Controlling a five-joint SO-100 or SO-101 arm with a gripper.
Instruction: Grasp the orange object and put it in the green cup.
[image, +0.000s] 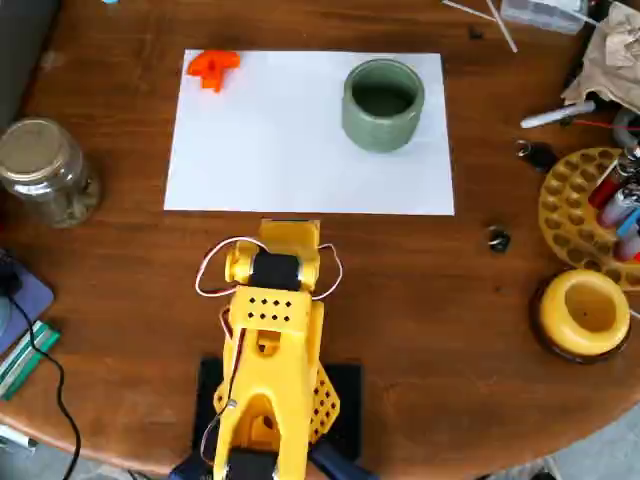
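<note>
On the round wooden table (450, 330), overhead view: a white paper sheet (290, 150) lies flat above centre; the orange object (212, 67) sits at the sheet's 10 o'clock corner, overlapping the top-left edge, loose and untouched; the green cup (383, 103) stands upright at the sheet's 1 o'clock area, opening up, dark inside, well apart from the orange object; the yellow arm (272, 350) is at 6 o'clock of the table, folded over its base, its front end just below the sheet's bottom edge; the gripper is tucked under the arm body, fingertips not visible, so cannot tell how far apart the jaws stand or whether they hold anything. Red and white wires (212, 268) loop at the arm's upper joint. A glass jar (45, 170) stands at 9 o'clock of the table, off the sheet; a yellow round holder (585, 312) sits at 4 o'clock; a yellow perforated rack (572, 205) with pens at 3 o'clock; clutter at 1 o'clock is too blurred to name.
</note>
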